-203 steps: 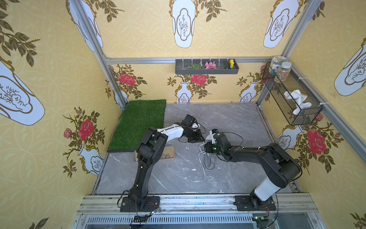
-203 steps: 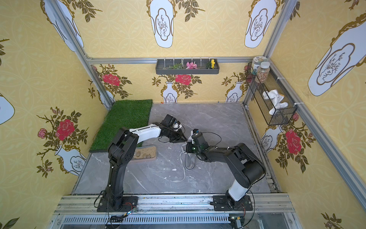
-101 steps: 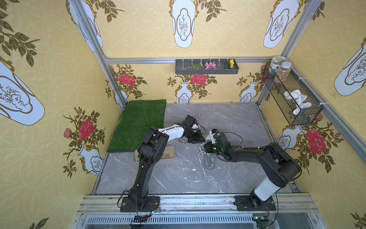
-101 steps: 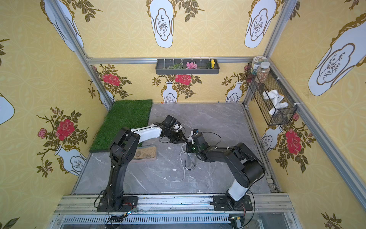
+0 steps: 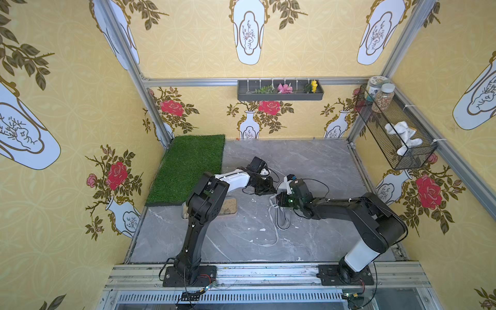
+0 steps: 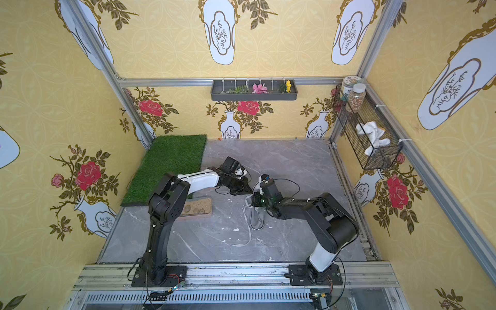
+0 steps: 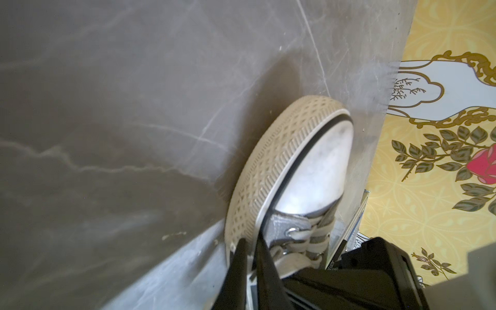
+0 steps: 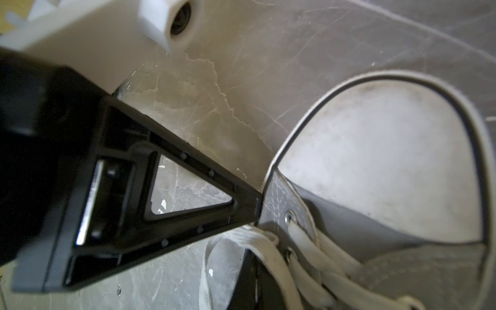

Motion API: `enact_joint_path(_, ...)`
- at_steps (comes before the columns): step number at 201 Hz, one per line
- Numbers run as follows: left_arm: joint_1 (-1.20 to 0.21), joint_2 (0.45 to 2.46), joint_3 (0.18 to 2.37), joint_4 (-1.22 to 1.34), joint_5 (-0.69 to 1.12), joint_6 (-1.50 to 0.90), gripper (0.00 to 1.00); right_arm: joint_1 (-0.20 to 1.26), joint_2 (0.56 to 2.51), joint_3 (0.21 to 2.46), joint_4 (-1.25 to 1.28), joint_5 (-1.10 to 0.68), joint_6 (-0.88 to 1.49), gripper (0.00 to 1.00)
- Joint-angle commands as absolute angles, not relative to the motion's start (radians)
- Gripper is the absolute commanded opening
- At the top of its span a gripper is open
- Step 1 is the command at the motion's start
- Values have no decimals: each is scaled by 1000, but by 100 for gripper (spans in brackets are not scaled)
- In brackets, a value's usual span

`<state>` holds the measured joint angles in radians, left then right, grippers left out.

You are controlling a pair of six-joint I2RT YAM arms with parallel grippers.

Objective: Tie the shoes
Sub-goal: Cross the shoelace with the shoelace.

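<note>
A grey sneaker (image 5: 283,218) (image 6: 257,218) lies mid-floor, mostly hidden under both grippers in both top views. Its white toe cap (image 7: 316,171) (image 8: 375,161) and ribbed sole rim (image 7: 268,171) fill the wrist views. One pale lace (image 5: 275,236) trails toward the front. My left gripper (image 5: 272,189) (image 7: 251,241) is shut, its tip against the eyelet edge by the first eyelets (image 8: 288,216). My right gripper (image 5: 276,200) (image 8: 251,257) is shut beside the lacing, and a lace loop (image 8: 236,236) arches over its tip. Whether either pinches the lace I cannot tell.
A tan tray of pebbles (image 5: 228,206) sits left of the shoe, partly behind the left arm. A green grass mat (image 5: 190,166) covers the back left floor. A wire basket (image 5: 394,131) hangs on the right wall. White scraps (image 5: 262,229) dot the grey floor.
The left gripper's jaws have come together at the shoe's side. Both arms have hardly shifted.
</note>
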<state>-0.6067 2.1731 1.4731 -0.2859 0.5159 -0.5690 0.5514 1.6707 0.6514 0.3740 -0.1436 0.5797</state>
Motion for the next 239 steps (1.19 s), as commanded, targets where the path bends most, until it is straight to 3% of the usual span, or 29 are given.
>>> enact_joint_path(1, -611, 2168, 1467, -267, 541, -570, 8, 554, 1673, 646, 363, -161, 586, 0)
enact_joint_path(20, -611, 2159, 1459, -269, 541, -573, 8, 553, 1670, 643, 356, -150, 588, 0)
enact_joint_path(54, -611, 2140, 1434, -263, 530, -584, 24, 554, 1670, 647, 369, -171, 593, 0)
enact_joint_path(101, -612, 2144, 1427, -236, 532, -610, 25, 556, 1661, 624, 420, -202, 604, 0)
enact_joint_path(218, -612, 2153, 1441, -236, 528, -613, 0, 555, 1668, 626, 411, -200, 602, 0)
enact_joint_path(239, -607, 2141, 1447, -251, 507, -604, 0, 554, 1649, 624, 386, -201, 590, 12)
